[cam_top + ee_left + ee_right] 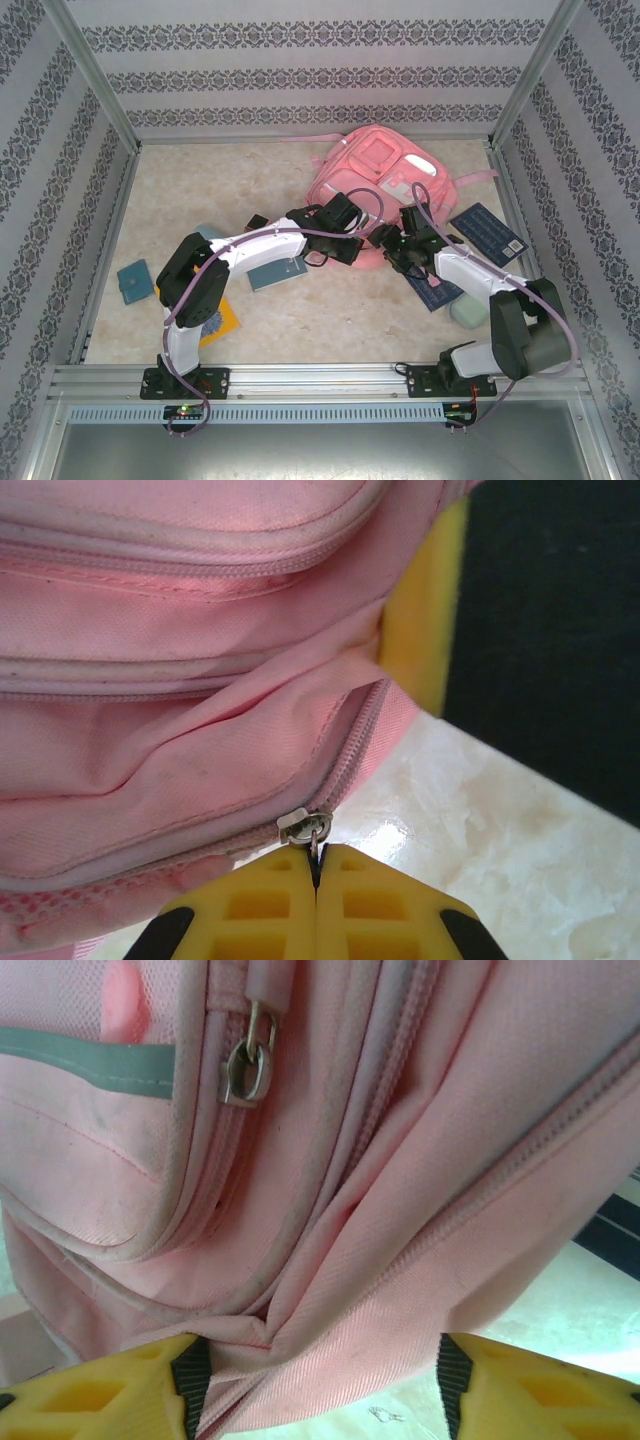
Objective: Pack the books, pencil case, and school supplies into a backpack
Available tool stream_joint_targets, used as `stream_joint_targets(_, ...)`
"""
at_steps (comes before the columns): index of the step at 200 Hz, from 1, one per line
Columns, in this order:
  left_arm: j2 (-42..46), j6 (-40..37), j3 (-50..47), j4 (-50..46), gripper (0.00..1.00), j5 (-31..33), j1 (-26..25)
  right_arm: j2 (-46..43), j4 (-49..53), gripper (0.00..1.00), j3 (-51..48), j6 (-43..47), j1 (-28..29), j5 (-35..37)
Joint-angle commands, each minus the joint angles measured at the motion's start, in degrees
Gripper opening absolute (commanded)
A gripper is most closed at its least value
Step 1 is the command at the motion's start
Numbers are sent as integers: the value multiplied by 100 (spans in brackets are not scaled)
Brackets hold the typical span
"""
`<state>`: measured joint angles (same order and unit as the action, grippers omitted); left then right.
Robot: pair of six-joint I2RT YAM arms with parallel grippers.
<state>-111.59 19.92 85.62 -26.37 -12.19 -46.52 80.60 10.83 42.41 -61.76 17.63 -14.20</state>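
Observation:
The pink backpack lies flat at the back middle of the table. My left gripper is shut on the thin metal pull of a zipper slider at the backpack's near edge. My right gripper stands open at the same edge, with a bunched fold of the backpack's fabric lying between its fingers. The left pad touches the fold. One navy book lies right of the backpack, another under my right arm. A grey-teal book and a yellow book lie under my left arm.
A small teal item sits at the left of the table. A pale green item lies near my right arm's base. A second zipper pull hangs on the backpack's front. Patterned walls enclose the table on three sides.

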Motion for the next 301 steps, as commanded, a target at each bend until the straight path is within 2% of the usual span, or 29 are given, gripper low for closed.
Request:
stream_joint_targets(1, 121, -37, -15, 140, 0, -197, -217, 193, -268, 66, 286, -83, 158, -19)
stream_joint_targets(20, 136, -58, -3, 126, 0, -156, -217, 391, -248, 54, 409, 0, 166, -42)
stream_joint_targets(71, 106, -178, 114, -213, 0, 399, -165, 525, 23, 0, 638, 315, -24, 142)
stream_joint_targets(110, 232, -304, 7, -328, 0, 661, 39, 387, 104, 0, 623, 540, -357, 119)
stream_joint_targets(165, 296, -571, -10, -470, 0, 669, 301, 225, 153, 0, 593, 788, -720, -133)
stream_joint_targets(185, 290, -738, -39, -536, 0, 965, 327, 142, 421, 0, 678, 977, -822, 29)
stream_joint_targets(208, 257, -875, -55, -661, 0, 1250, 557, 26, 565, 0, 650, 1099, -1215, -10)
stream_joint_targets(265, 53, -1025, 333, -860, 0, 1082, 1494, -120, 1013, 0, 985, 1752, -1943, -22)
stream_joint_targets(301, 10, -1062, 488, -981, 0, 855, 1608, -30, 1123, 0, 1242, 1947, -2081, -4)
